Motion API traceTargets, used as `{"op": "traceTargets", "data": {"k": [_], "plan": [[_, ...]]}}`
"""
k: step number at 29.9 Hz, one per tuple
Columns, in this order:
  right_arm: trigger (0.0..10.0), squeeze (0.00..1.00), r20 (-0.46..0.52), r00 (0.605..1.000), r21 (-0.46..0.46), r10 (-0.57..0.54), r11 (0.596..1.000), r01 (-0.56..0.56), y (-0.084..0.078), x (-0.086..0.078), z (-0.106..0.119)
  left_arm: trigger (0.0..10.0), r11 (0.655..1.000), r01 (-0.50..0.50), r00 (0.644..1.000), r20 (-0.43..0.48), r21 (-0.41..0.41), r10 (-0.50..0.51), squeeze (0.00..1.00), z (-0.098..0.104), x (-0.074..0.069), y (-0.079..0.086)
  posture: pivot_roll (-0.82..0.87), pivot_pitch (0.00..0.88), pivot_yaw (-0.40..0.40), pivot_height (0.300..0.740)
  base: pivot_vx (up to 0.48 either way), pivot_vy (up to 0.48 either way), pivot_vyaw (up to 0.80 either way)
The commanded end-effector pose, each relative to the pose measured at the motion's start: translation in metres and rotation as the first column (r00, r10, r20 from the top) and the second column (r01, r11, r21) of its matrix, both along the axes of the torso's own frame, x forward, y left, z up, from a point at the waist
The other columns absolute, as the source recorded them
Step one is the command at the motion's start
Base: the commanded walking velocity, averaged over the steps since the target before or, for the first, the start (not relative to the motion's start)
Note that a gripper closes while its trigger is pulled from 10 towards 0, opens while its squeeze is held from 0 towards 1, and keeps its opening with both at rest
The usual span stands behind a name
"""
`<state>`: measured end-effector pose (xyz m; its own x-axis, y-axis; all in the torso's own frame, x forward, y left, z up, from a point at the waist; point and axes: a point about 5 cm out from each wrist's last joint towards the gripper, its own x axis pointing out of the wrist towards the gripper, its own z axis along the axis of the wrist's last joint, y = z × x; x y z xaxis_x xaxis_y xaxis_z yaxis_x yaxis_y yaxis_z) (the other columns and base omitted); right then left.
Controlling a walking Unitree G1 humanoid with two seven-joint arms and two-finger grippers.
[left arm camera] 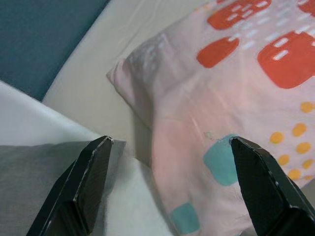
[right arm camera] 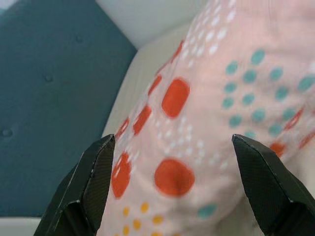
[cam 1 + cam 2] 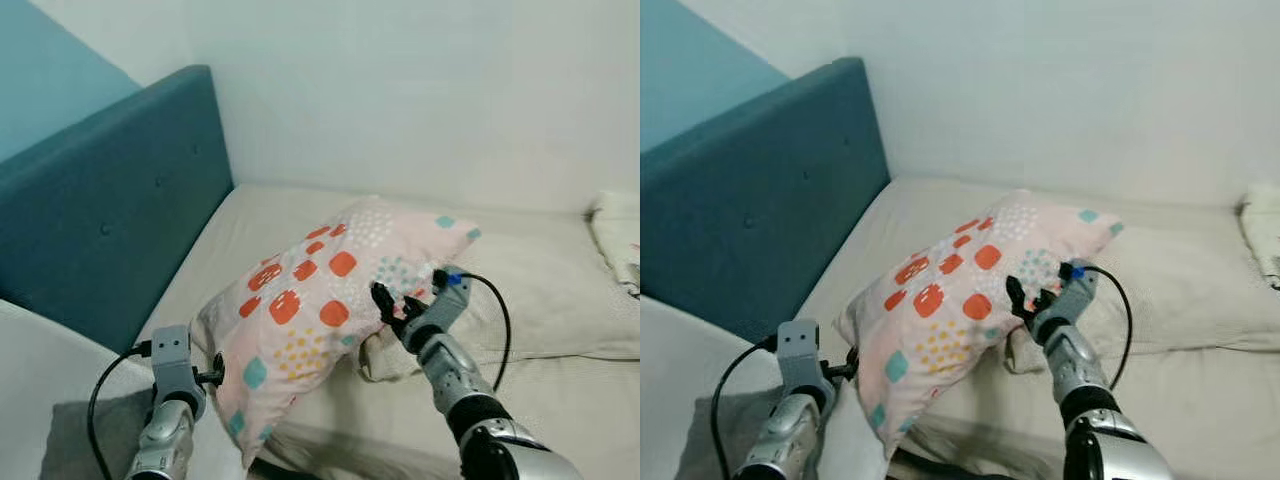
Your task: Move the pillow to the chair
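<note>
Two grippers flank a pink pillow (image 3: 320,300) patterned with red, teal and yellow shapes, which lies tilted on the beige bed (image 3: 540,400) near the teal headboard (image 3: 110,200). Left gripper (image 1: 170,182) stands spread wide at the pillow's lower corner, one finger beside the cloth, the other over it. Right gripper (image 2: 172,182) is likewise spread apart against the pillow's right side, holding nothing.
</note>
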<state>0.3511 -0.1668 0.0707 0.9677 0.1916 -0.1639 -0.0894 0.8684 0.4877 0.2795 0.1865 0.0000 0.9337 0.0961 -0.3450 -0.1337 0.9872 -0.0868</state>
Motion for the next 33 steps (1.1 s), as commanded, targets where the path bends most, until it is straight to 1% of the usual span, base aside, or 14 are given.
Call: {"op": "traceTargets", "data": {"k": [1,10,11,15,18,21,24,26,33], "plan": [[10.0,0.0,-0.012,1.0,0.008,-0.009,1.0,0.009,-0.003,-0.002,-0.003,10.0,1.0,0.007,1.0,0.014,0.009,-0.007,0.0,0.003,0.003,-0.002,0.04,0.0,0.038,0.74,0.0,0.0,-0.72],[10.0,0.0,-0.017,1.0,0.02,-0.013,1.0,0.013,-0.002,-0.001,-0.003,10.0,1.0,0.006,1.0,0.027,0.005,-0.006,0.0,0.005,0.006,-0.001,0.04,0.0,0.039,0.74,0.0,0.0,0.0],[10.0,0.0,-0.021,1.0,0.02,-0.007,1.0,0.008,0.0,-0.001,-0.004,10.0,1.0,0.014,1.0,0.022,0.015,-0.015,0.0,0.004,0.006,-0.002,0.03,0.0,0.039,0.74,0.0,0.0,0.0],[10.0,0.0,-0.029,1.0,0.021,-0.002,1.0,0.003,0.001,-0.001,-0.004,10.0,0.999,0.03,0.999,0.02,0.018,-0.03,0.0,0.003,0.006,-0.005,0.04,0.0,0.039,0.74,0.0,-0.48,0.0],[10.0,0.0,-0.036,0.999,0.023,-0.002,1.0,0.003,0.001,-0.001,-0.005,10.0,1.0,0.011,1.0,0.026,0.024,-0.012,0.0,0.004,0.006,-0.004,0.04,0.0,0.039,0.74,0.0,-0.48,0.0],[10.0,0.0,-0.044,0.999,0.017,0.007,1.0,-0.007,0.003,-0.001,-0.005,10.0,1.0,-0.001,0.999,0.032,0.01,0.001,0.0,0.005,0.007,-0.003,0.04,0.0,0.038,0.74,0.0,0.0,0.0],[10.0,0.0,-0.059,0.997,-0.011,0.054,0.998,-0.055,0.01,0.0,-0.006,10.0,1.0,-0.009,0.999,0.04,0.009,0.009,0.0,0.008,0.01,-0.002,0.04,0.0,0.035,0.72,0.0,0.0,0.0],[10.0,0.0,-0.056,0.997,-0.009,0.059,0.998,-0.06,0.011,0.0,-0.005,10.0,1.0,-0.01,0.999,0.042,0.011,0.01,0.0,0.009,0.011,-0.002,0.04,0.0,0.035,0.715,0.0,0.0,0.0],[10.0,0.0,-0.006,0.993,0.044,0.122,0.992,-0.121,0.023,0.004,0.003,10.0,1.0,-0.021,0.997,0.079,0.013,0.02,0.0,0.017,0.019,-0.001,0.03,0.0,0.036,0.68,0.0,0.0,0.0]]}}
